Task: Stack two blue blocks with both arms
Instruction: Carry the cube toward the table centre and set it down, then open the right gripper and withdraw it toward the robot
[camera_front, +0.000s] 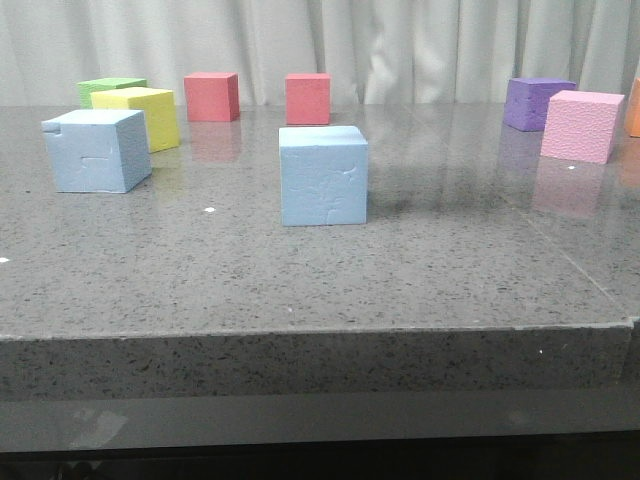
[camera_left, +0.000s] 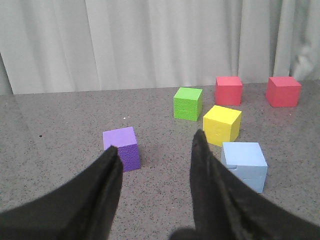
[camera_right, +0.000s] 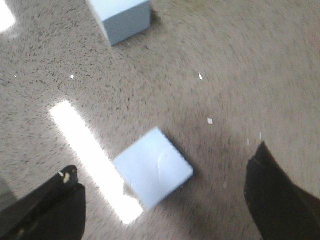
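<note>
Two pale blue blocks stand apart on the grey table: a scuffed one at the left and another in the middle. Neither gripper shows in the front view. My left gripper is open and empty above bare table, with the scuffed blue block just outside one finger. The right wrist view is blurred. My right gripper is wide open above a blue block that lies between its fingers, well below them. The other blue block lies farther off.
A yellow cube stands close behind the left blue block, with a green cube behind that. Two red cubes stand at the back. Purple and pink cubes stand at the right. Another purple cube sits by my left finger.
</note>
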